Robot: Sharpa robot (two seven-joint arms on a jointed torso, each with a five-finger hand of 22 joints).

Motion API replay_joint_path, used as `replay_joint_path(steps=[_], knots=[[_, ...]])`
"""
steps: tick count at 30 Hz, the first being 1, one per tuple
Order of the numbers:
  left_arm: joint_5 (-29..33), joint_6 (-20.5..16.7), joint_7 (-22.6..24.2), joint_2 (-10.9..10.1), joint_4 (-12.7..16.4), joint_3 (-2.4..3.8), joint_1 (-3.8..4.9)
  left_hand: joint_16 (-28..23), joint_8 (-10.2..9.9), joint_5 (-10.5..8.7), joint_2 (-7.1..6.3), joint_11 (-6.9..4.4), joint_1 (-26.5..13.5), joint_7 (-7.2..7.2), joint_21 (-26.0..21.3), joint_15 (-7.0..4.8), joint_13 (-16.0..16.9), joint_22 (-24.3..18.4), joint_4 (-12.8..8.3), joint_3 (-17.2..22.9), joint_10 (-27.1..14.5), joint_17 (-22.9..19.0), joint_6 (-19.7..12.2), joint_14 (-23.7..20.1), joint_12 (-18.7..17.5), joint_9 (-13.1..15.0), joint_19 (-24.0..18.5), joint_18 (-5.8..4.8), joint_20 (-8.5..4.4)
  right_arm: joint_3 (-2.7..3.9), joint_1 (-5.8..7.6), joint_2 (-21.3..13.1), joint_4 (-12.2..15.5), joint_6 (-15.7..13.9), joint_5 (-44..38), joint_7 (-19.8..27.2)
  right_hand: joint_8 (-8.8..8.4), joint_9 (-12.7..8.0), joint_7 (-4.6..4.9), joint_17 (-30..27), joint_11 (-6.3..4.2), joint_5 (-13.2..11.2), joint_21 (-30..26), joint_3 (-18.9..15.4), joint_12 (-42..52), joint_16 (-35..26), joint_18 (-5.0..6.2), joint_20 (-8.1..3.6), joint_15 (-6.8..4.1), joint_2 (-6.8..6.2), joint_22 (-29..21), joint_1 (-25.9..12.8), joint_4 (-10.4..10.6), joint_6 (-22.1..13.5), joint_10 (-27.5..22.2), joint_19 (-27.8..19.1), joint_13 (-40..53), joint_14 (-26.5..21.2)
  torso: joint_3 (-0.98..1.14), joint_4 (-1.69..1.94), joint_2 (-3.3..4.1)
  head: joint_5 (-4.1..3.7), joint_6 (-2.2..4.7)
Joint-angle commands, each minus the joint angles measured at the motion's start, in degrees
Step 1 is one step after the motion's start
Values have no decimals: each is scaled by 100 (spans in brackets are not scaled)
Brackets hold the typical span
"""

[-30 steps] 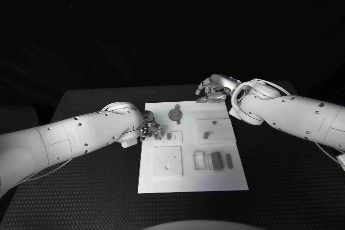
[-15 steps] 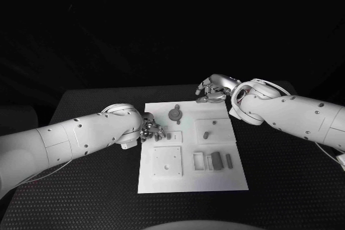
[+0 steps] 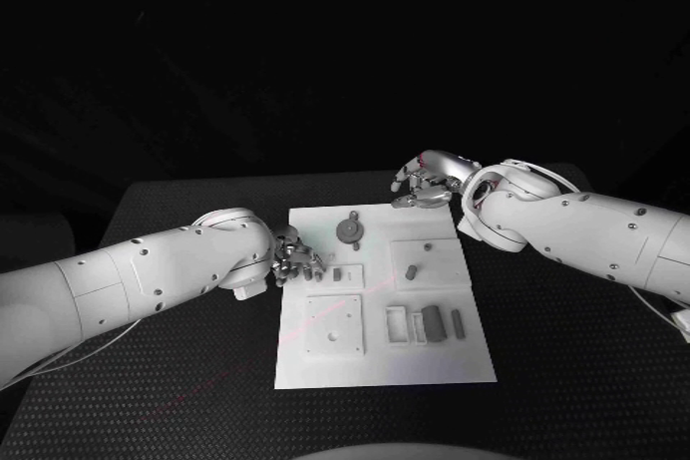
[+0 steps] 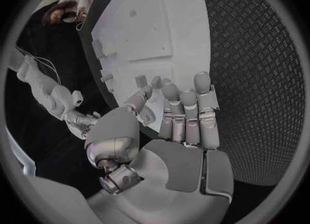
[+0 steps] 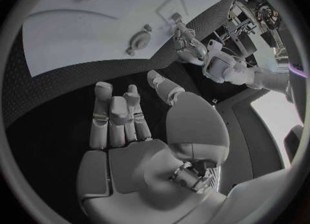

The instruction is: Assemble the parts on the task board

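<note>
Reaching left hand toward small part at left edge of task board.
Left hand empty, fingers apart; right hand curled, holding nothing, beyond far edge. Advice: descend slowly, pinch part squarely.

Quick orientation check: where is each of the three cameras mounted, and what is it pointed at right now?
Head view: on the robot's head, looking down at the task board; both arms show.
Left wrist view: behind the left hand, facing the board.
Right wrist view: behind the right hand, facing the board's far end.
Shared: all three show the board; the wrist views also show each other's hand.
</note>
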Motion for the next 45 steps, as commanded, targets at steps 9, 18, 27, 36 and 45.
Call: replay_joint_path(steps=[9,18,27,36,45], knots=[[850,-575,611,-137,21,190,8,-514,-327,-782,-372,463,-50,488,-595,397,-364,-199,101,71,-837,-362,-1027,-755,-474,-196,-687,-93,345,2,-8,-11,-20,41,13,63,-49,-18,97,9,28,30,-35,-4,15,-23,75,-6,41,-10,107,-48,46,-106,-20,14,-11,-10,6,1,0,-38,45],[733,-1597,1804,-158,-30,233,8,-1477,-205,-639,-40,779,943,652,-1376,1019,-1221,-674,-433,426,-1498,-1040,-1100,-1353,-1643,-366,-1333,4,976,2,-9,-14,-60,25,35,78,-61,-25,104,10,35,31,-37,-1,17,-23,75,-6,47,-7,107,-43,47,-131,-24,13,-13,-12,6,1,-3,-49,98],[-1121,-2218,2849,-3,-80,228,6,-1568,-508,-697,-116,904,2359,496,-1519,972,-2129,-821,-459,582,-947,-1136,-748,-961,-3021,-896,-945,90,945,2,-9,18,-159,-19,57,109,-63,-26,105,11,37,32,-37,3,18,-23,75,-7,50,0,107,-36,44,-135,-25,14,-14,-12,8,2,1,-28,150],[-2623,-2384,3127,255,-229,210,-3,-1573,-672,-844,-393,899,2655,401,-1545,872,-2345,-846,-453,474,-642,-1133,-524,-718,-3610,-1033,-708,96,863,2,-9,51,-189,-44,65,126,-63,-26,106,11,38,32,-37,4,18,-23,75,-7,51,5,107,-31,42,-136,-25,14,-14,-12,8,-4,6,-5,162],[-3225,-2157,3143,583,-492,121,-132,-1544,-798,-851,-369,908,2844,385,-1533,783,-2447,-803,-453,471,-441,-1084,-284,-496,-4131,-1125,-459,87,767,2,-9,104,-253,-59,66,136,-63,-26,108,12,39,31,-37,5,20,-22,75,-8,52,9,108,-27,39,-138,-26,14,-14,-12,8,-12,7,4,169]])
